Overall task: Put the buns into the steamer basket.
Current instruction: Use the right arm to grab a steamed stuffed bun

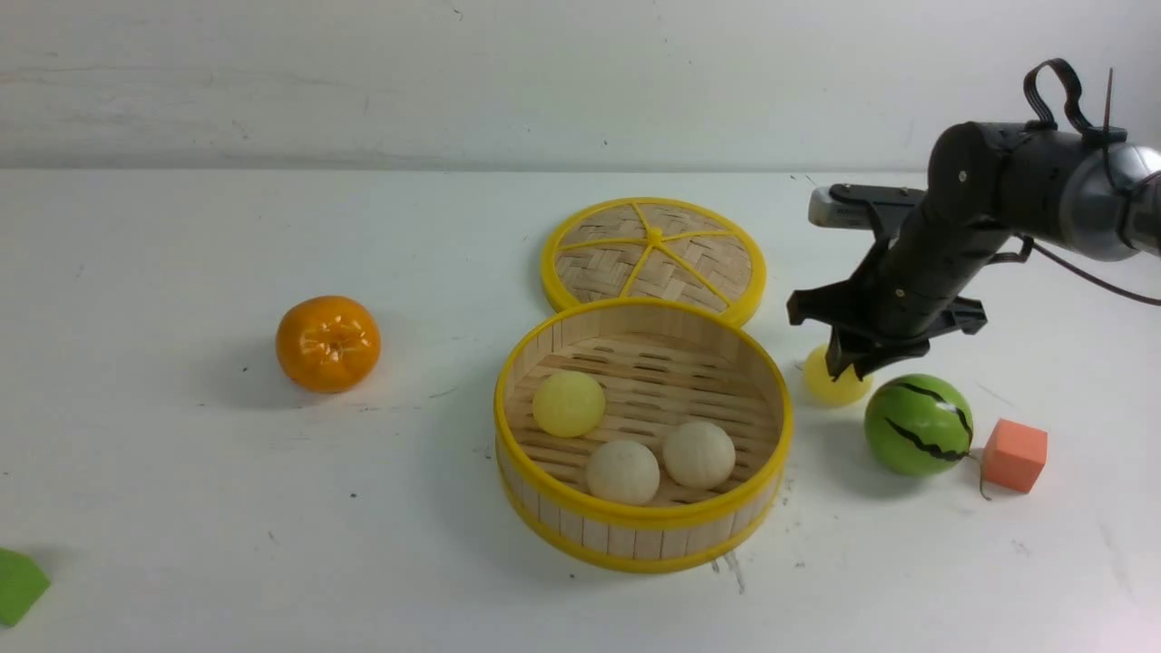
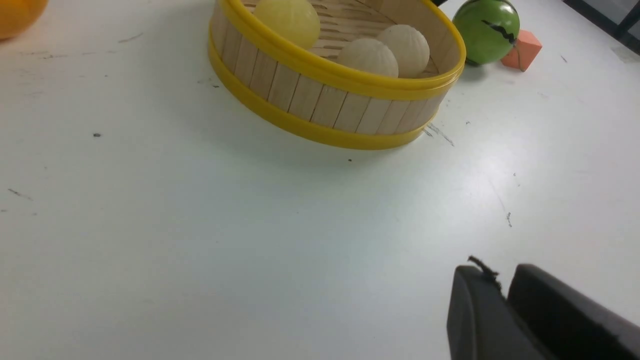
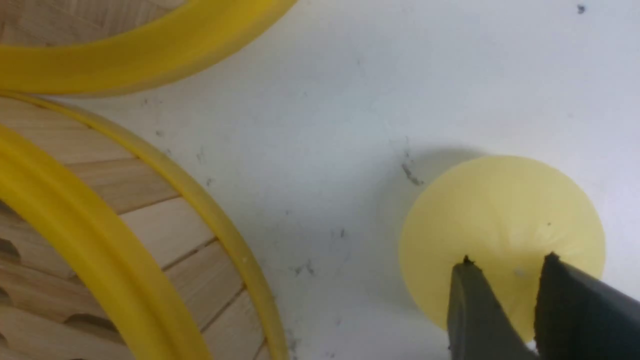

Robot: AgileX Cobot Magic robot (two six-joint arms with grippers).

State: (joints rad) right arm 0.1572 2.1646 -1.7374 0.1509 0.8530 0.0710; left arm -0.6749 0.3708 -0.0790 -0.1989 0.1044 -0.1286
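The steamer basket (image 1: 635, 519) stands mid-table and holds three buns: one pale yellow (image 1: 569, 404) and two cream (image 1: 622, 472) (image 1: 698, 453). A fourth bun, pale yellow (image 1: 827, 388), lies on the table just right of the basket. My right gripper (image 1: 853, 367) hangs right over this bun (image 3: 500, 210). Its jaws are parted by a narrow gap, less than the bun's width, and hold nothing (image 3: 507, 260). My left gripper (image 2: 492, 272) is slightly open and empty, low over bare table in front of the basket (image 2: 325, 75). It is out of the front view.
The woven lid (image 1: 653, 249) lies flat behind the basket. A green watermelon ball (image 1: 918, 424) sits close beside the loose bun, with an orange cube (image 1: 1014, 455) to its right. A tangerine (image 1: 327, 343) lies at the left, a green block (image 1: 18, 585) at the front left edge.
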